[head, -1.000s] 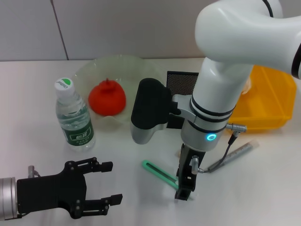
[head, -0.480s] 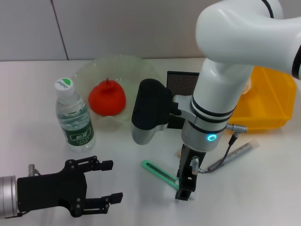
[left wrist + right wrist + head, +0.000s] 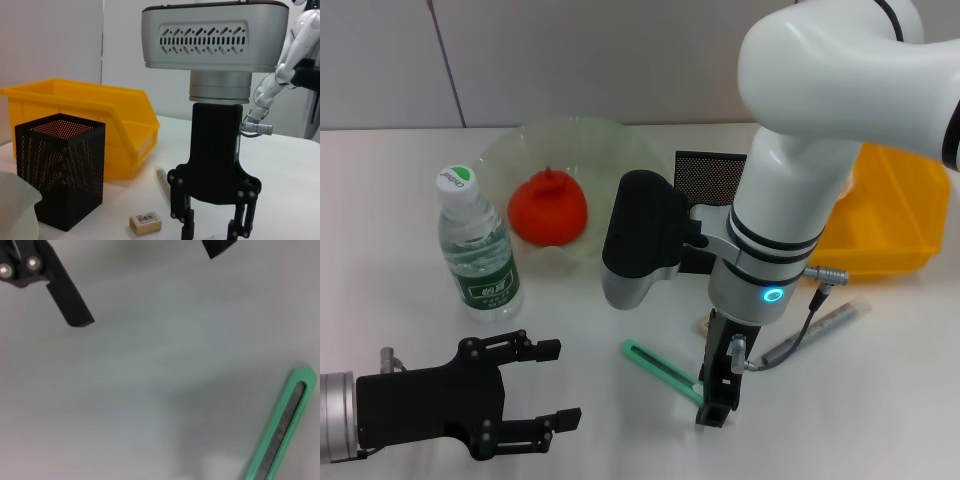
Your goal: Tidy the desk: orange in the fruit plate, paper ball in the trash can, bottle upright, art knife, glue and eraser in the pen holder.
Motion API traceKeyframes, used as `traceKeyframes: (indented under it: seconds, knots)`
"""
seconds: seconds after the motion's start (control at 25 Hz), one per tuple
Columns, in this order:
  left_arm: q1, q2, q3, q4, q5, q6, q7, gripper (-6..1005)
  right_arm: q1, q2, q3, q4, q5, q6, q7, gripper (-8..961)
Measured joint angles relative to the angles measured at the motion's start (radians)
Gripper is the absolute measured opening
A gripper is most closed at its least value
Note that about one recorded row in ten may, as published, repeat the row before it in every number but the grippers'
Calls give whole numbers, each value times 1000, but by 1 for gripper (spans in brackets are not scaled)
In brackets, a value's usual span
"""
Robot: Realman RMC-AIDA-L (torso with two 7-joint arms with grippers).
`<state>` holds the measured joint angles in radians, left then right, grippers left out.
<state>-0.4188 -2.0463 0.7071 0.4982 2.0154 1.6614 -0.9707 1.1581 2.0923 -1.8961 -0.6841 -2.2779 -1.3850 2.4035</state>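
My right gripper (image 3: 715, 405) hangs straight down over the near middle of the desk (image 3: 880, 400), its fingers spread and nothing between them; in my right wrist view the two fingertips (image 3: 70, 310) stand well apart above bare surface. The green art knife (image 3: 660, 370) lies flat just beside it. Its long axis runs slantwise, one end pointing toward the far left of the desk, the other reaching under my right gripper at the near side. I cannot tell whether a finger touches it.

The eraser (image 3: 145, 223) lies on the desk close behind that gripper, near the black mesh pen holder (image 3: 60, 170). The grey glue stick (image 3: 825, 325) lies toward the right edge, angled, partly behind my cable. The yellow bin (image 3: 890, 215) sits at the far right.

The orange (image 3: 548, 208) rests in the fruit plate (image 3: 610, 140) at the far middle, and the bottle (image 3: 475, 245) stands upright left of it.

My left gripper (image 3: 545, 390) hovers at the near left corner, fingers spread, empty.
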Motion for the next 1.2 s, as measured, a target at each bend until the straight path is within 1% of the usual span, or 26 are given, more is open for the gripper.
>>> traceKeyframes:
  seconds: [0.2,1.0,1.2]
  knots:
    - [0,0,0,-1,-5,0,0,798,0,0,0,0,0,-1,1,438]
    - [0,0,0,-3,-9,0,6,798,-7,0,0,10,-2,-5,4,417]
    - [0,0,0,-3,-9,0,7,798,-10,0,-16,9,0,-3,6,407]
